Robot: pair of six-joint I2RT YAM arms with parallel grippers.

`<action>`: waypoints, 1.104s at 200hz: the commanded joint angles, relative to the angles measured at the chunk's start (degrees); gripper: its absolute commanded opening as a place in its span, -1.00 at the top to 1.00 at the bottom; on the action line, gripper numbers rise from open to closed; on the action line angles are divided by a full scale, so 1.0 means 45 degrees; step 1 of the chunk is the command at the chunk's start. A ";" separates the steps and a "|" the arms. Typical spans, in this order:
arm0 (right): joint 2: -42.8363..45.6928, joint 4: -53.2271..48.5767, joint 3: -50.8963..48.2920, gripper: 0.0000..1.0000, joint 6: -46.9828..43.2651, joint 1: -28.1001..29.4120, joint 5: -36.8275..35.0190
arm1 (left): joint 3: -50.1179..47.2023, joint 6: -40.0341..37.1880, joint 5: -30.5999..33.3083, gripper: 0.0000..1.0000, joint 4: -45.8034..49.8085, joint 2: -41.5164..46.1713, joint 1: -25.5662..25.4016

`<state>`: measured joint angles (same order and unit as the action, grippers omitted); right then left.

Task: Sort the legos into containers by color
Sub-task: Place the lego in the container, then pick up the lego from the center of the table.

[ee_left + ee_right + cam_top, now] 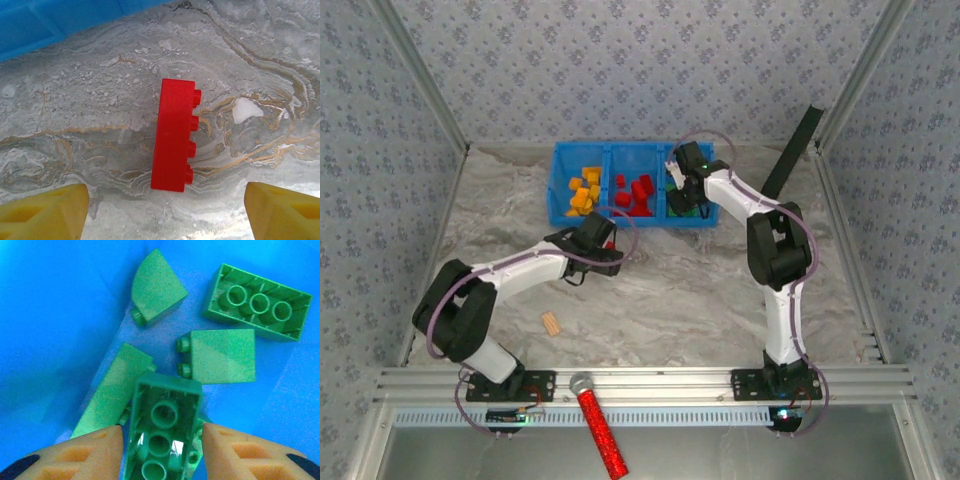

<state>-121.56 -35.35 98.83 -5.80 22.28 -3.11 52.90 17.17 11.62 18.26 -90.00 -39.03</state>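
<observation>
A red lego [174, 135] lies on its side on the marbled table, studs pointing right, just in front of the blue tray [50, 20]. My left gripper [165, 210] hovers over it, open, with the yellow fingers [45, 212] wide on either side. My right gripper [162, 450] is down in the tray's right compartment [50, 315]. A green lego [162, 430], hollow side up, sits tilted between its fingers with small gaps at the pads. Several more green legos [220, 355] lie around it. Yellow legos [582, 190] fill the left compartment, red legos [635, 192] the middle.
A small tan ridged block [552, 323] lies on the table near the left arm. A red glittery stick [600, 430] rests on the front rail. A black strip [792, 150] leans at the back right. The tray's rim [608, 150] stands against the back wall.
</observation>
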 commanded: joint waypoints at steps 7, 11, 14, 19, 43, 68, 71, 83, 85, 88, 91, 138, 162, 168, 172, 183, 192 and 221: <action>-0.0067 0.0036 0.0050 -0.07 0.0021 -0.0108 0.0257 | 0.0612 -0.0116 0.0284 -0.62 -0.0392 -0.0548 -0.0071; -0.0044 0.0040 0.0032 -0.08 0.0020 -0.0108 0.0245 | 0.0670 -0.0140 0.0256 -0.61 -0.0401 -0.0631 -0.0075; -0.0024 0.0029 0.0021 -0.08 0.0013 -0.0108 0.0258 | 0.0707 -0.0153 0.0249 -0.61 -0.0425 -0.0685 -0.0068; 0.0030 0.0060 -0.0005 -0.09 -0.0014 -0.0113 0.0266 | 0.0768 -0.0155 0.0226 -0.61 -0.0444 -0.0782 -0.0077; 0.0326 0.0017 -0.0028 -0.10 -0.0058 -0.0128 0.0332 | 0.1116 -0.0299 0.0205 -0.59 -0.0533 -0.1329 -0.0077; 0.0859 -0.0010 -0.0081 -0.11 -0.0052 -0.0128 0.0472 | 0.1440 -0.0436 0.0290 -0.47 -0.0541 -0.1903 -0.0048; 0.0936 -0.0014 -0.0105 -0.11 -0.0043 -0.0118 0.0477 | 0.1477 -0.0451 0.0290 -0.44 -0.0552 -0.1972 -0.0042; 0.1253 -0.0010 -0.0182 -0.11 -0.0056 -0.0108 0.0543 | 0.1608 -0.0456 0.0285 -0.37 -0.0592 -0.2217 -0.0005; 0.1310 -0.0013 -0.0198 -0.11 -0.0063 -0.0108 0.0552 | 0.1643 -0.0461 0.0274 -0.36 -0.0584 -0.2264 -0.0001; 0.1395 -0.0015 -0.0230 -0.11 -0.0076 -0.0108 0.0560 | 0.1683 -0.0442 0.0280 -0.33 -0.0592 -0.2315 0.0017; 0.1474 -0.0015 -0.0251 -0.12 -0.0077 -0.0108 0.0600 | 0.1696 -0.0410 0.0274 -0.31 -0.0578 -0.2385 0.0029; 0.2722 0.0034 -0.0728 -0.14 -0.0115 -0.0101 0.0595 | 0.2116 0.0340 -0.0180 0.03 -0.0334 -0.3207 0.0430; 0.2847 -0.0102 -0.0818 -0.14 -0.0146 -0.0224 0.0487 | 0.2275 0.0489 -0.0584 0.32 -0.0192 -0.3491 0.0431; 0.2903 -0.0129 -0.0874 -0.14 -0.0125 -0.0259 0.0511 | 0.2315 0.0539 -0.0671 0.39 -0.0163 -0.3536 0.0430; 0.2944 -0.0117 -0.0918 -0.14 -0.0088 -0.0274 0.0520 | 0.2346 0.0577 -0.0677 0.42 -0.0111 -0.3546 0.0430; 0.3142 -0.0122 -0.1121 -0.14 -0.0030 -0.0283 0.0534 | 0.2454 0.0628 -0.0744 0.52 0.0029 -0.3541 0.0430; 0.3369 -0.0152 -0.1355 -0.14 0.0011 -0.0301 0.0497 | 0.2547 0.0667 -0.0757 0.59 0.0106 -0.3471 0.0430; 0.4583 -0.0236 -0.2621 -0.20 0.0373 -0.0437 0.0832 | 0.3339 0.0664 -0.0947 0.68 0.0494 -0.2911 0.0435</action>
<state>-107.24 -34.96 90.85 -5.54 21.17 -0.67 63.81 19.64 8.93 18.22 -105.16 -37.12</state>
